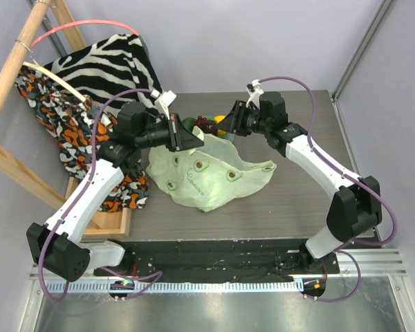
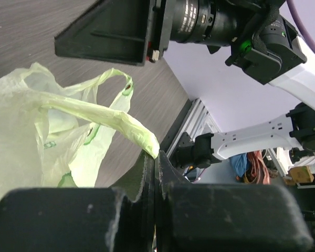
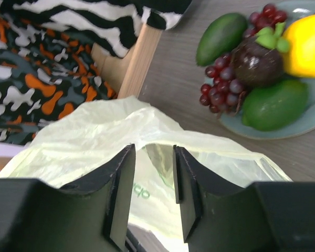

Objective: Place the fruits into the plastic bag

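Note:
The pale green plastic bag (image 1: 207, 173) lies crumpled mid-table. My left gripper (image 2: 156, 156) is shut on a twisted handle of the bag (image 2: 110, 118), holding it up. My right gripper (image 3: 153, 149) stands part open, its jaws just short of the bag's upper rim (image 3: 94, 139), with film showing in the gap. Behind the bag a grey-blue plate (image 3: 310, 123) holds the fruits: an avocado (image 3: 220, 37), a grape bunch (image 3: 220, 86), a dark round fruit (image 3: 257, 63), a lemon (image 3: 307, 44) and a green lime (image 3: 275, 105). From above, the fruits (image 1: 209, 126) sit between the two grippers.
A zebra-striped cloth (image 1: 107, 62) and an orange-patterned cloth (image 1: 55, 111) hang on a wooden frame (image 1: 14, 76) at the table's left edge. A wooden post (image 3: 139, 58) stands close to the bag. Grey walls close the back and right.

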`<state>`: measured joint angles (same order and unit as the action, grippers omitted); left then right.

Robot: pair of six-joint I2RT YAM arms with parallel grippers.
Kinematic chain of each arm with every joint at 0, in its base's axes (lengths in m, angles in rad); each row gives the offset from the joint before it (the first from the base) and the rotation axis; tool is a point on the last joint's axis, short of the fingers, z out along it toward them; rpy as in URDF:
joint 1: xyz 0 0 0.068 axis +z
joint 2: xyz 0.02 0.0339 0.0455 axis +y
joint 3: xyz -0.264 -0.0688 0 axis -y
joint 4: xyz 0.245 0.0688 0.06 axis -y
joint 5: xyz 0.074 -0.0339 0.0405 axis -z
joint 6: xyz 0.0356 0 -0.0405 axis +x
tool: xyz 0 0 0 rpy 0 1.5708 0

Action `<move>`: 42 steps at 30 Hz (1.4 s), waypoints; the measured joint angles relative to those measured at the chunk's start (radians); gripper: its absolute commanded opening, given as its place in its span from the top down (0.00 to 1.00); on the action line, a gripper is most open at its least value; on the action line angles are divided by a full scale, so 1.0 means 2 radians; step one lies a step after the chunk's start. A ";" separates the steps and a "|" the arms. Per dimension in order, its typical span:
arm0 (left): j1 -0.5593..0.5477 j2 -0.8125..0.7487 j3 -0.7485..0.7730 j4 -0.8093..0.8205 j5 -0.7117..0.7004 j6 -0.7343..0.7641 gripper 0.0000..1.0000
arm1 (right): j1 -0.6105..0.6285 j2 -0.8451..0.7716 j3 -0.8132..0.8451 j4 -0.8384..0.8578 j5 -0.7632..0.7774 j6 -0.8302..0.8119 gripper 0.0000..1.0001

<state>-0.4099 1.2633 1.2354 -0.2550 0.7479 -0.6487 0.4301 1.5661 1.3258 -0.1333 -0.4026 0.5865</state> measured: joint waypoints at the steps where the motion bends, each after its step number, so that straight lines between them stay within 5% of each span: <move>1: 0.000 0.000 0.000 -0.003 -0.002 0.002 1.00 | 0.000 -0.002 -0.005 0.003 -0.007 0.000 0.59; 11: 0.000 0.000 0.000 -0.016 -0.011 0.007 1.00 | 0.000 -0.042 -0.076 0.004 -0.059 0.000 0.60; 18: 0.000 0.000 0.000 -0.016 -0.011 0.006 1.00 | 0.017 0.011 -0.064 0.013 -0.102 -0.010 0.63; 25: 0.000 0.000 0.014 -0.080 -0.083 0.038 1.00 | 0.054 0.063 -0.036 -0.013 -0.098 -0.029 0.53; 36: 0.013 -0.014 0.020 -0.132 -0.218 0.054 1.00 | 0.012 0.000 -0.012 -0.048 -0.048 -0.055 0.40; 42: 0.015 -0.014 0.021 -0.142 -0.235 0.058 1.00 | 0.001 0.047 0.117 -0.115 0.026 -0.078 0.33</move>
<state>-0.3798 1.2346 1.2770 -0.5392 0.2787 -0.5327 0.4328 1.6592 1.5589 -0.3630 -0.3515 0.4297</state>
